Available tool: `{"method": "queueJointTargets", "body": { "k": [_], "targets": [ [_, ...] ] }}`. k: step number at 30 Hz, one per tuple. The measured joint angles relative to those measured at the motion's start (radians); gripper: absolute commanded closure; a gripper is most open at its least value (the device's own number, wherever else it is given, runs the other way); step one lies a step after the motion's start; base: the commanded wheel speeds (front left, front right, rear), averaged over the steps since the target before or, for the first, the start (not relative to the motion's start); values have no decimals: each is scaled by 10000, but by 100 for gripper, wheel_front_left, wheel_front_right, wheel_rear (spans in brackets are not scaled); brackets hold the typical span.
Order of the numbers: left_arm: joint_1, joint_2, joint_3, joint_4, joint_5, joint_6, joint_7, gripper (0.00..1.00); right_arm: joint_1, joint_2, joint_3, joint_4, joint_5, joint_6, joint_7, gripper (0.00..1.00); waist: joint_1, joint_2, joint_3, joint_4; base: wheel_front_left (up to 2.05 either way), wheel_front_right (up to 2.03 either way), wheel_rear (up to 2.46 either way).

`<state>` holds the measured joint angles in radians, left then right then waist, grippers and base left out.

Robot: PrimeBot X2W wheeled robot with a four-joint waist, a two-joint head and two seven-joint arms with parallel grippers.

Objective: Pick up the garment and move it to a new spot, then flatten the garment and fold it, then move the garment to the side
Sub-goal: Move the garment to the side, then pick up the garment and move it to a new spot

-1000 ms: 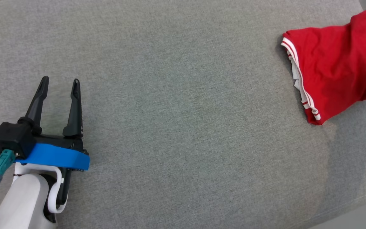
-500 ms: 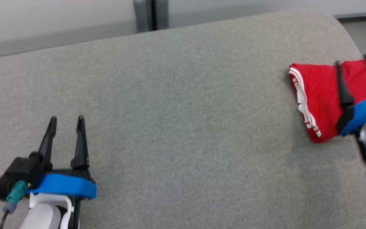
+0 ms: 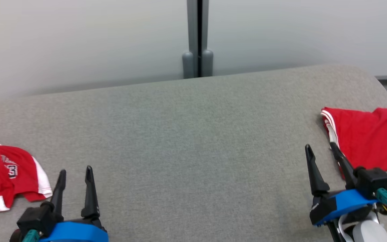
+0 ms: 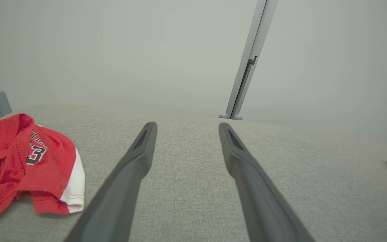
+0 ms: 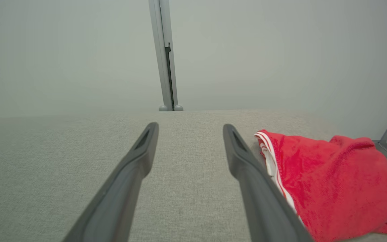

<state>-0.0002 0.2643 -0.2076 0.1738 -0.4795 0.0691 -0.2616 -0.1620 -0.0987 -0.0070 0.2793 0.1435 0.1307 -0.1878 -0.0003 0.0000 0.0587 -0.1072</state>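
Both tools released, jaws wide, nothing held. Head view: right tool at 4 o'clock, left tool at 7 o'clock, both over the grey worktop. Folded red garment with a white-striped edge lies at 3 o'clock by the worktop's right edge, just beside the right tool's outer finger; contact unclear. Crumpled red-and-white jersey sits at 9 o'clock, near the left tool, apart.

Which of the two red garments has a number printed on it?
The crumpled shirt at the far left, with white sleeves; the folded garment at the right shows only white stripes.
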Motion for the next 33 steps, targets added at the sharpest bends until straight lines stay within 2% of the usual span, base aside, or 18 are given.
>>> {"method": "queueJointTargets", "body": {
  "k": [9,16,33],
  "targets": [
    [406,-309,-100,322,125,-128,-2,0,1104,334,-376,-834,-38,-2,744,0,1,0,-649,751,0,0,0],
    [399,-337,-109,522,40,-128,17,0,1215,407,-105,-1070,-107,-2,1080,0,2,0,-668,818,0,0,0],
    [261,-276,-121,527,61,-128,15,0,1214,466,10,-1068,-121,-2,1103,0,3,0,-380,915,0,0,0]
  ]
}}
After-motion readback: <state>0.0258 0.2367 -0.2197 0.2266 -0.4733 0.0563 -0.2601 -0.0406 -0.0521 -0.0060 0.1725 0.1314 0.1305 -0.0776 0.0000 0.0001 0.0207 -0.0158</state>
